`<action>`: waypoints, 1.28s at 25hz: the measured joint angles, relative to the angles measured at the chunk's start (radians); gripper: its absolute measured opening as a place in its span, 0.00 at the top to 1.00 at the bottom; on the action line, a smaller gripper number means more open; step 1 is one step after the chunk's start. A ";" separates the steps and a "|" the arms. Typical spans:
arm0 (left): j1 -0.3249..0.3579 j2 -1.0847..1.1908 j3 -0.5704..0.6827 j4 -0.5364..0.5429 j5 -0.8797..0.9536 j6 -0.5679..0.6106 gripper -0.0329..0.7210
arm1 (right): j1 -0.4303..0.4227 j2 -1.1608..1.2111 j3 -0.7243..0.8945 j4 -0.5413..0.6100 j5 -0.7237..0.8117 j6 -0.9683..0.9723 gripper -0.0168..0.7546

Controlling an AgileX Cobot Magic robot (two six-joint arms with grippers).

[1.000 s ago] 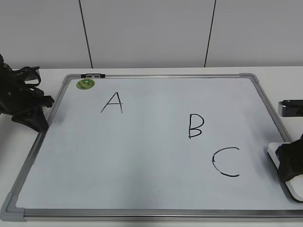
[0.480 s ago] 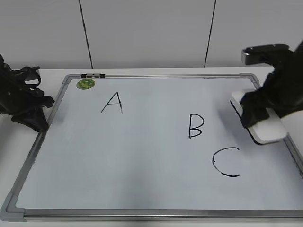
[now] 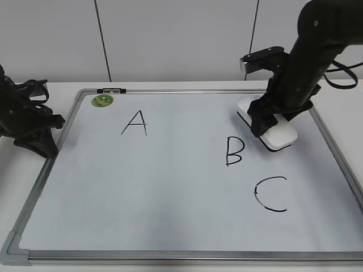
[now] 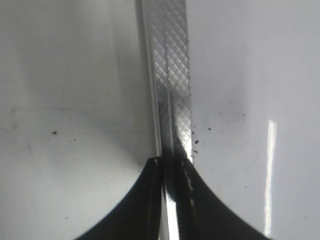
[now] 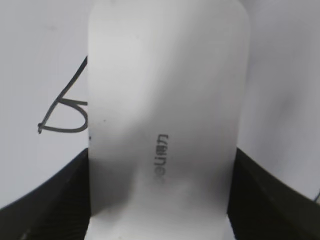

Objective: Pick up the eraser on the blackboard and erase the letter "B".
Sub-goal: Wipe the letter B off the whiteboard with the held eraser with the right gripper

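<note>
The blackboard (image 3: 170, 192) is a white board in a silver frame with black letters. My right gripper (image 3: 271, 119) is shut on the white eraser (image 3: 279, 136), holding it over the board just right of and above the letter "B" (image 3: 233, 151). In the right wrist view the eraser (image 5: 167, 100) fills the middle between my dark fingers (image 5: 55, 200), and part of the "B" (image 5: 67, 112) shows at its left edge. My left gripper (image 3: 48, 141) rests at the board's left frame; in the left wrist view its jaws (image 4: 170, 165) are closed over the frame strip (image 4: 172, 75).
The letter "A" (image 3: 135, 122) is at the upper left and "C" (image 3: 270, 194) at the lower right. A small green round magnet (image 3: 102, 101) and a black clip (image 3: 111, 90) sit at the board's top left. White table surrounds the board.
My right arm carried the eraser up from the board's right edge and leftward, to just right of the "B". The left arm has not moved.
</note>
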 joint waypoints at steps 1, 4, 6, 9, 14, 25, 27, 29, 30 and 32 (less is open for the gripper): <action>0.000 0.000 0.000 0.000 0.000 0.000 0.91 | 0.000 0.031 -0.029 0.000 0.007 -0.016 0.28; 0.000 0.000 0.000 0.000 0.000 0.000 0.91 | 0.000 0.104 -0.098 0.000 0.032 -0.058 0.28; 0.000 0.000 0.000 0.000 0.000 0.000 0.91 | 0.000 0.149 -0.144 -0.001 0.046 -0.083 0.28; 0.000 0.000 0.000 0.000 0.000 0.000 0.91 | 0.000 0.185 -0.178 -0.001 0.072 -0.099 0.28; 0.000 0.000 0.000 0.000 0.000 0.000 0.91 | 0.002 0.212 -0.186 -0.001 0.081 -0.117 0.28; 0.002 0.000 0.000 -0.006 0.001 0.000 0.91 | 0.100 0.216 -0.192 -0.026 0.104 -0.152 0.28; 0.002 0.000 0.000 -0.009 0.001 0.000 0.91 | 0.132 0.217 -0.192 -0.031 0.110 -0.152 0.28; 0.002 0.000 0.000 -0.009 0.001 0.000 0.91 | 0.177 0.219 -0.193 -0.031 0.116 -0.152 0.28; 0.002 0.000 0.000 -0.009 0.001 0.000 0.91 | 0.196 0.219 -0.193 -0.033 0.118 -0.152 0.28; 0.002 0.000 0.000 -0.011 0.001 0.000 0.91 | 0.234 0.219 -0.193 -0.030 0.119 -0.152 0.28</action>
